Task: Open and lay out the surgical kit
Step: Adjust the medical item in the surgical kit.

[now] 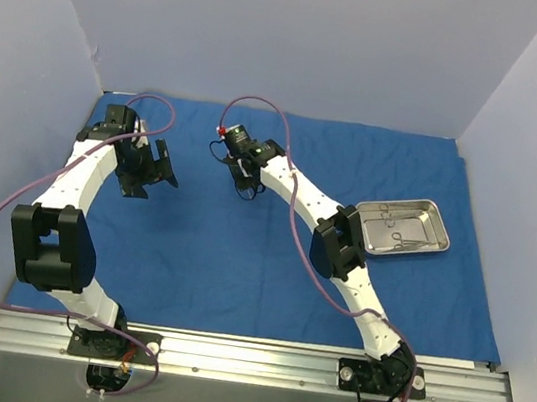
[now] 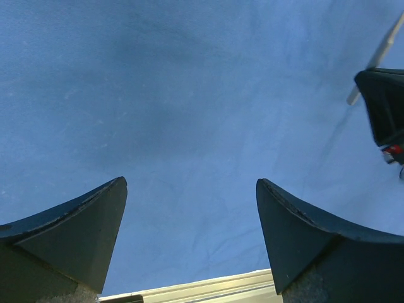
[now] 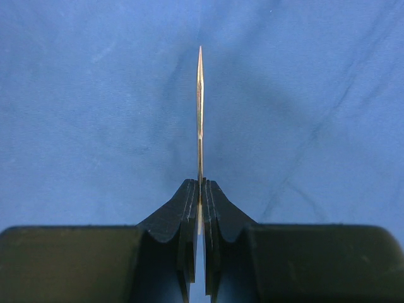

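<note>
Closest to the lens, the right pincer [image 3: 201, 208] is pressed together on 1 thin silver instrument [image 3: 200, 113], seen edge-on, its pointed tip sticking out past the fingers over the blue cloth wrap [image 1: 240, 257]. In the top view this pincer hangs over the far middle of the cloth. The left pincer [image 2: 190, 183] is spread wide and holds nothing, hovering over bare cloth at the far left.

The wrap lies unfolded and nearly flat, so the opening looks done. The steel tray [image 1: 404, 228] sits on the cloth's right side, well apart from both pincers, with other instruments [image 1: 393, 225] inside, too small to count. None can be seen laid on the cloth, so I judge the laying-out has barely begun: the held one needs setting down, then the rest.
</note>
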Motion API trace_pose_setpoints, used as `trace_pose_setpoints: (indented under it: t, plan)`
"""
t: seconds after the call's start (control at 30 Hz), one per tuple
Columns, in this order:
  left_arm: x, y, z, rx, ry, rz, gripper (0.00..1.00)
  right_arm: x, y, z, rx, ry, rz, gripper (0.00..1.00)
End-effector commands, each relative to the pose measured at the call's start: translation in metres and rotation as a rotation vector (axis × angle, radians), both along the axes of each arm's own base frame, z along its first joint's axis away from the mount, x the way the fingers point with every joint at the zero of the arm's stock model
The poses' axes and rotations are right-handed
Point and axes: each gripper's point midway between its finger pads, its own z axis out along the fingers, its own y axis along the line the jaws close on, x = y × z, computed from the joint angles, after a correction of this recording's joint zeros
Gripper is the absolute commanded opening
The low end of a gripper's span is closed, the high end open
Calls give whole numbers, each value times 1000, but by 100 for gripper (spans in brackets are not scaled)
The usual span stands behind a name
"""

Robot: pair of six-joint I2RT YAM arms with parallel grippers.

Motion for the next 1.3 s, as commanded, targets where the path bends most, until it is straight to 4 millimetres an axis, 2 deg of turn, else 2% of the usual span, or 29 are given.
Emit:
trace_pose_setpoints:
  t: [0.0,0.33,0.77,0.9,0.97,1.13,1.23,1.27]
  plan:
    - [0,0,15,-17,-48,6,92,-4,-8,-4,-77,-21,-8,0]
    - [3,2,17,-20,-56,7,93,-5,-9,-26,-55,42,-24,4]
    - [5,10,12,-26,-44,27,93,2,-23,-49,-40,105,-62,13]
    - [6,11,8,-29,-31,31,93,6,-22,-46,-25,101,-67,23]
    - [6,11,7,-32,-30,32,97,7,-23,-45,-16,103,-70,25]
    - [9,11,6,-37,-25,34,97,11,-18,-33,21,93,-66,30]
    - [10,13,4,-34,-19,41,94,17,-14,-10,62,59,-73,33]
    - [10,13,3,-35,-15,42,94,20,-14,7,85,37,-88,35]
